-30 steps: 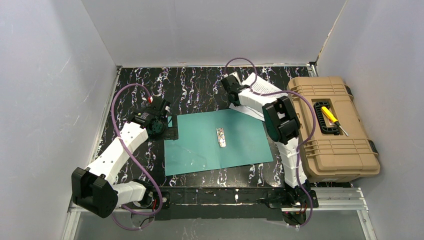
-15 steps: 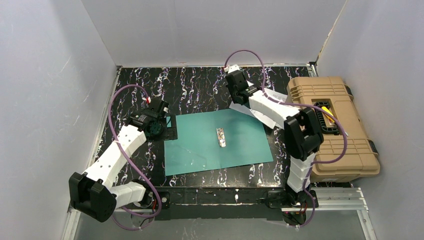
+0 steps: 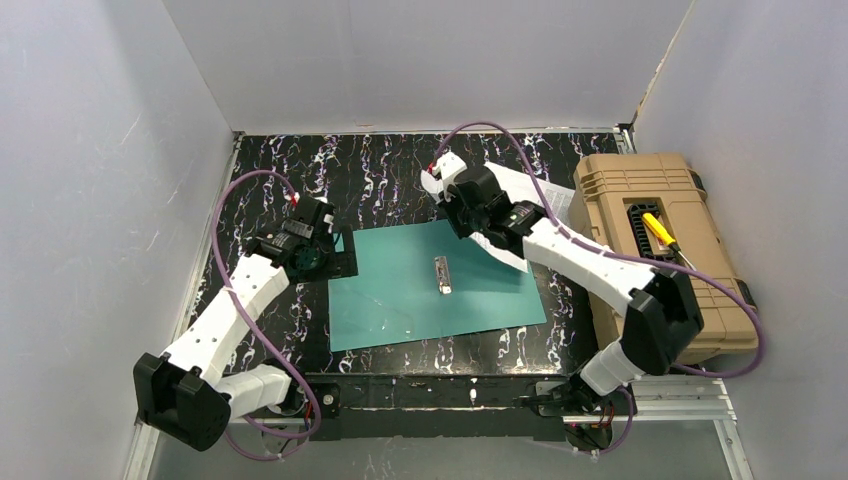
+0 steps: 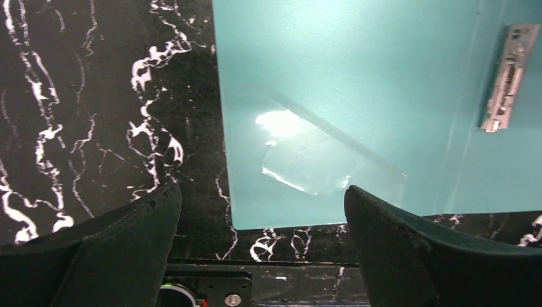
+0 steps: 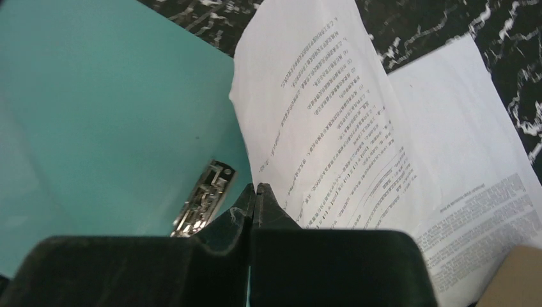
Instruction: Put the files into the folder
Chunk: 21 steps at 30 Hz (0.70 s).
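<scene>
Black marbled tabletop (image 3: pixel 390 165) bears flat teal folder (image 3: pixel 400 290); right claw (image 5: pixel 254 192) pinches printed files (image 5: pixel 332 115), left claw (image 4: pixel 261 188) wide.

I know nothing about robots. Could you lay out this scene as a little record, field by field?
Container: teal folder, open flat on the black marbled table, metal clip showing
Papers: printed white files at the folder's far right corner, top sheet lifted
Right arm: right tool shut on a sheet's edge
Left arm: left tool open, over the folder's left edge
Aside: tan toolbox on the right, yellow screwdriver in its lid recess
</scene>
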### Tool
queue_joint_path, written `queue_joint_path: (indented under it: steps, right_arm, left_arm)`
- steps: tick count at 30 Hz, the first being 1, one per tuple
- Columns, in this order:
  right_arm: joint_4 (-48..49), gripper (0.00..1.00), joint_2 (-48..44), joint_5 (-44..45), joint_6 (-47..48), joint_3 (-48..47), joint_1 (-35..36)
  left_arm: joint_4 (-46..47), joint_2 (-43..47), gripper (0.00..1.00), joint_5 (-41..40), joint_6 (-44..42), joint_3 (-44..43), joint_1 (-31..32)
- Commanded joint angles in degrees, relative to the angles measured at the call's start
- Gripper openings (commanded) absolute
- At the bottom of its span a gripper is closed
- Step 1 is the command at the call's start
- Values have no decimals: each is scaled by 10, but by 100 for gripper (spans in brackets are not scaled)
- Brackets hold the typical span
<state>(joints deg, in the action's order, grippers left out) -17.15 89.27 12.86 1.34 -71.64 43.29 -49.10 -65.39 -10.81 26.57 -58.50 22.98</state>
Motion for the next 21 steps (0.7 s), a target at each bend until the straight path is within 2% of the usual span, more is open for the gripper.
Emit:
queue_joint_path:
  steps: [1, 4, 8, 12, 21]
  right_arm:
    - [29, 1, -65, -73, 27, 23, 16]
    - [29, 1, -104, -109, 42, 47, 24]
    - [39, 1, -162, -166, 68, 86, 27]
    - [60, 1, -219, -226, 102, 118, 31]
    - [79, 1, -292, -324, 139, 138, 40]
  left_arm:
    - [15, 22, 98, 50, 19, 6, -6]
    - [32, 31, 98, 103, 45, 13, -19]
    - [89, 43, 98, 239, 95, 47, -49]
    - [126, 48, 98, 332, 133, 67, -80]
    - [255, 61, 97, 549, 268, 146, -186]
